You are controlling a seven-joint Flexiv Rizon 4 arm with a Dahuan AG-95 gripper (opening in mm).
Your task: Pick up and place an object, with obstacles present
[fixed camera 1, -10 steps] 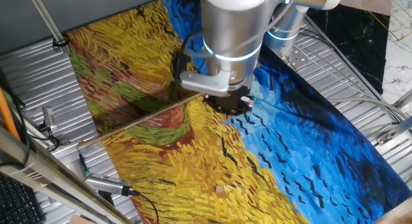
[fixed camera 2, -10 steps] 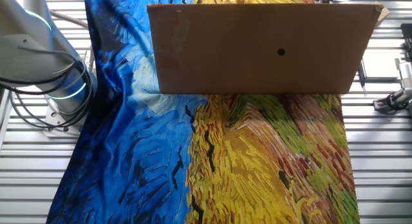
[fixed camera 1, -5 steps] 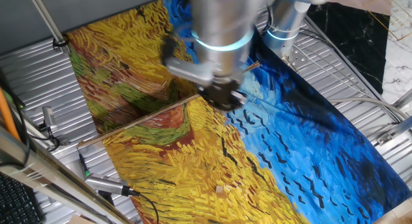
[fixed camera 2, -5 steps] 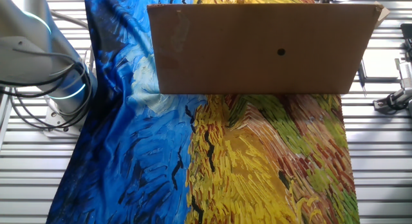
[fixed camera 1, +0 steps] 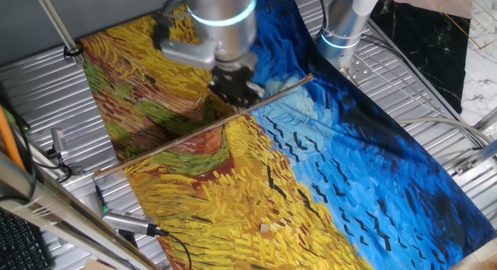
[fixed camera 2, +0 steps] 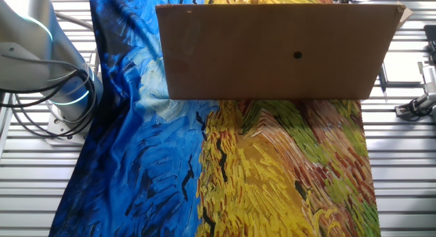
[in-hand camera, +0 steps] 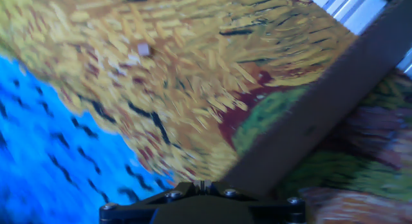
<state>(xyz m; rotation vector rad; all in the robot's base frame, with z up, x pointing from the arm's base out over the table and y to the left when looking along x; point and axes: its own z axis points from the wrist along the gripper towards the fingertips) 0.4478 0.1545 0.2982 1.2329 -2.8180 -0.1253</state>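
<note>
Gripper (fixed camera 1: pixel 235 90) hangs above the board (fixed camera 1: pixel 203 129), w/ jaw state not discernible. Object (fixed camera 1: pixel 265 228) lies on the cloth's (fixed camera 1: pixel 373 177) yellow part, well apart, across the board; board likely blocks a direct path.

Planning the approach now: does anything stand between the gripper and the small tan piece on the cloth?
Yes. The upright cardboard panel runs across the painted cloth between them. The gripper is on the far side of its top edge; the tan piece lies on the near yellow part, untouched. The hand view shows the piece beyond the panel.
</note>
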